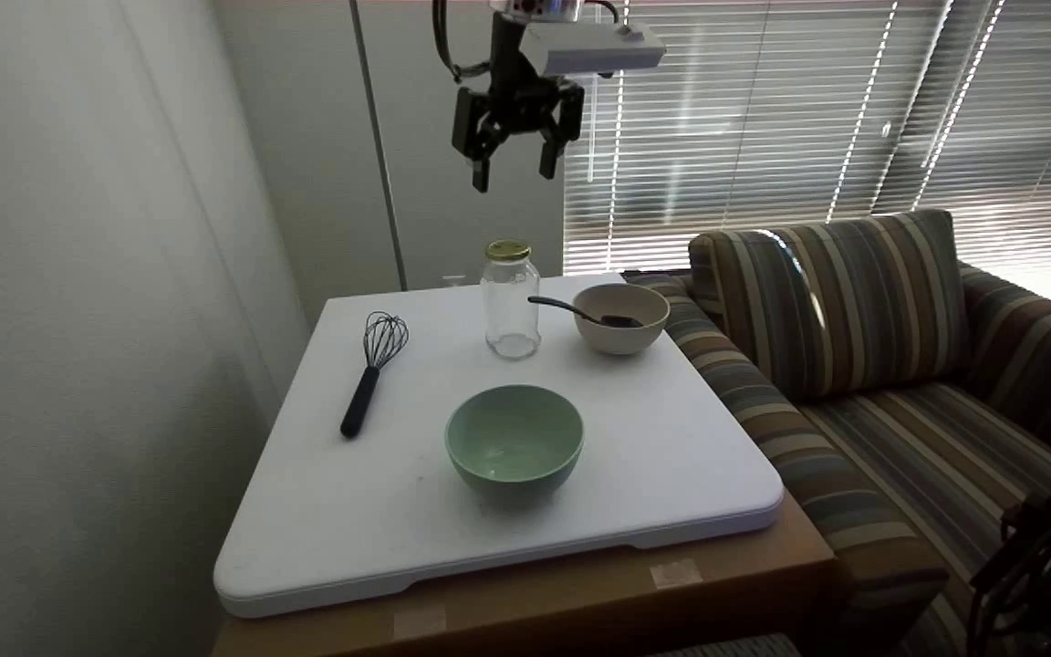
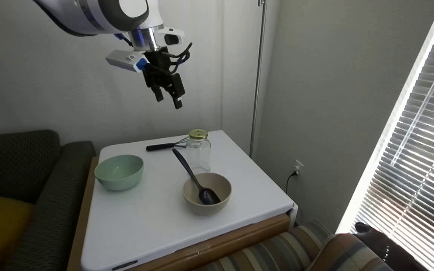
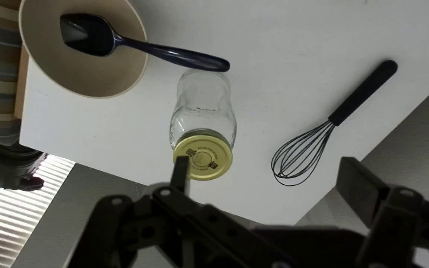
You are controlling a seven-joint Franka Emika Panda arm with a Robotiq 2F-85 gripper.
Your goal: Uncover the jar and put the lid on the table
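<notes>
Hovering above the jar (image 1: 512, 310), lid (image 3: 203, 158) on, hand (image 1: 515, 171) empty with jaws spread wide.
The jar stands upright on the table (image 1: 325, 520), long axis vertical, lower than the hand. Catch: in the wrist view the lid sits by the jaw on that view's left, not mid-gap, so imo the hand wants a sideways nudge before going down. Can't make out anything inside the jar. Next to it, the beige bowl (image 1: 621, 342) has a spoon (image 3: 162, 51) in it, handle poking past the rim toward the jar; can't tell if they touch, so a bump seems possible. The green bowl (image 1: 516, 424) is lower than the hand too, out of the wrist view.
</notes>
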